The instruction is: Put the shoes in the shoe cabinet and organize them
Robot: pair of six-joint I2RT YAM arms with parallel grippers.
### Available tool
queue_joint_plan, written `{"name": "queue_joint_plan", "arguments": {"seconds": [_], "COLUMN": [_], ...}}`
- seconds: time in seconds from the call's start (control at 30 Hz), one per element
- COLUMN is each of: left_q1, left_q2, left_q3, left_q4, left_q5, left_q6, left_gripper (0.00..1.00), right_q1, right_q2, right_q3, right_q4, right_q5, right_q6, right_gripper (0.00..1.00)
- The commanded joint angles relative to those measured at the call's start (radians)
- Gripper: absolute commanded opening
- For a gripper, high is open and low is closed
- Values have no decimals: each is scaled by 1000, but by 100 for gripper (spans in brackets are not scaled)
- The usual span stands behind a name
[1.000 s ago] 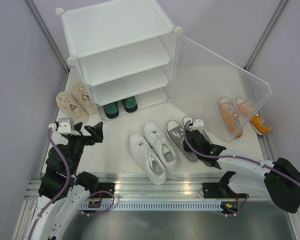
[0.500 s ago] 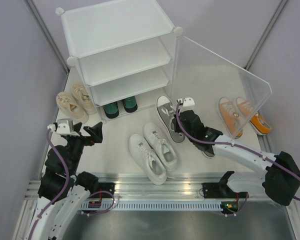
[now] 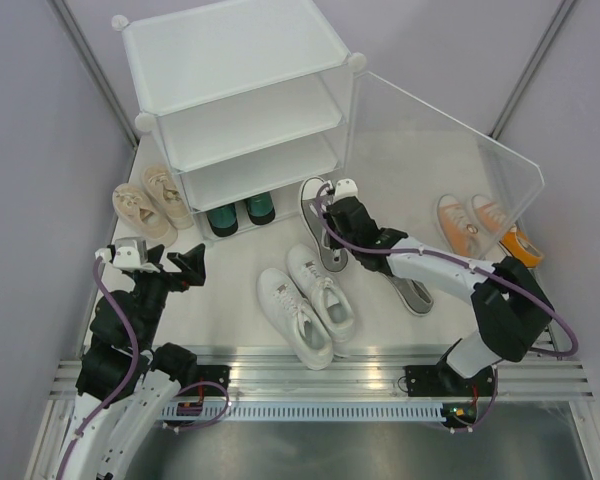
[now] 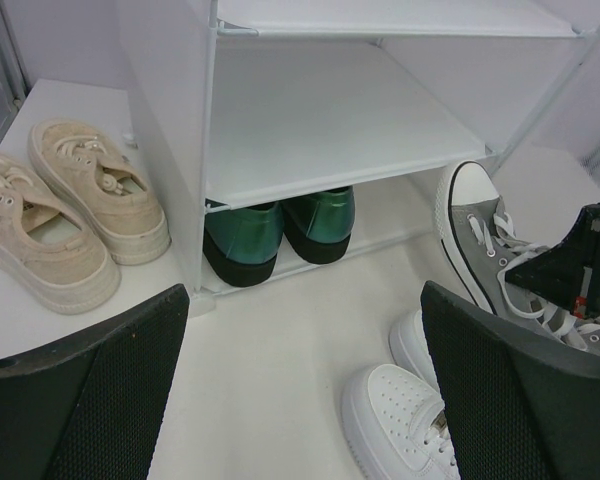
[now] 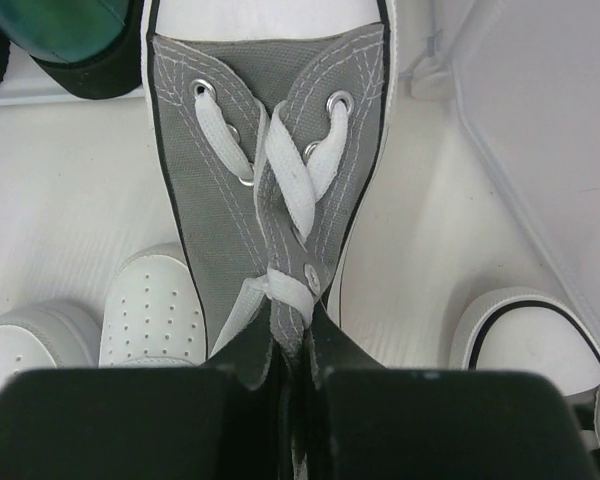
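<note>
R gripper (image 5: 298, 352) is pinching shut on the laced tongue of one grey shoe (image 5: 265, 150), toe pointing at the shoe cabinet (image 3: 230, 95) bottom tier, just beside the green pair (image 3: 240, 213). L gripper (image 3: 185, 264) is hovering wide open, holding nothing, near the beige pair (image 3: 152, 200).

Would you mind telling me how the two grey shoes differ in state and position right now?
The gripped grey shoe is clamped at its laces by the right gripper; the other grey shoe lies free on the table. The gripped grey shoe points its toe toward the cabinet; the other grey shoe sits farther from it, partly under the right arm. Both are grey with white toe caps.
</note>
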Motion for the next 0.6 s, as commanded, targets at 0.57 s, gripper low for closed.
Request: {"name": "queue_joint_plan", "arguments": {"seconds": [0.57], "left_q1": [-6], "left_q2": [1], "left_q3": [-4], "left_q4": [25], "left_q5": [20], "left_q6": [39], "left_gripper": [100], "right_q1": [-17], "right_q2": [-111], "right_q3": [-101], "right_q4": [98], "right_q5": [-78], "right_q6": [-61], "right_gripper": [1]}}
